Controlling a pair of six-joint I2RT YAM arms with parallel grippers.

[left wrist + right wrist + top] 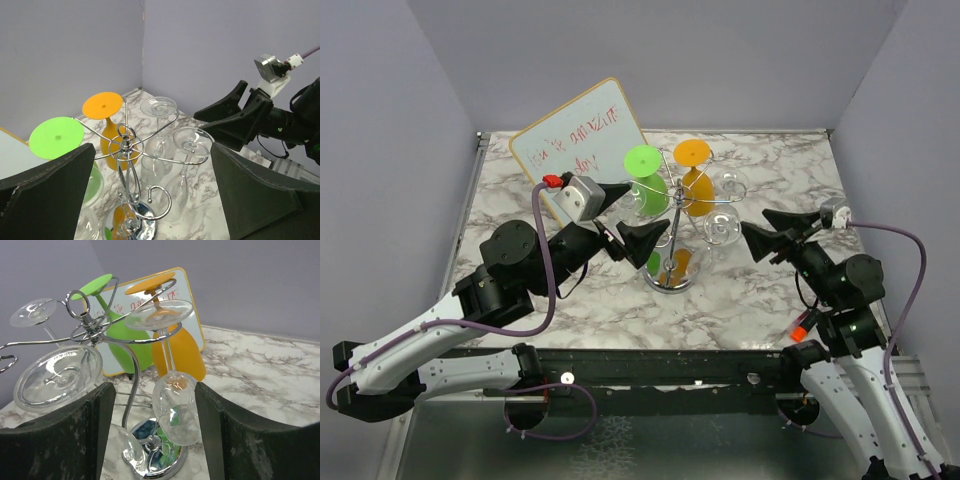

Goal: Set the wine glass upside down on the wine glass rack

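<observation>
No wine glass stands on the table or sits in a gripper. Every one we can see hangs bowl-down, foot up, on the wire arms of the wine glass rack (126,145), so we judge the hanging done, though we cannot tell which glass was the task's.

The danger now is in leaving. The left gripper (648,208) is empty, with its jaws wide apart. It sits just beside the rack on the near-left, its fingers flanking the wire arms. If it swings sideways or pulls away crooked, a finger could hook a scroll end. That could drag the light rack or set the glasses swinging into each other. The right gripper (753,220), also empty and spread open, faces the rack from the right, close to a hanging clear glass. A forward nudge could lift that glass's foot off its arm and drop it.

On the rack we count five glasses:
- one green wine glass (56,137)
- one orange wine glass (102,105)
- three clear wine glasses (57,375), the third mostly hidden outside the right wrist view

There is one rack and there are two grippers. One whiteboard (578,140) leans behind the rack to its left, on the marble table (770,160).
</observation>
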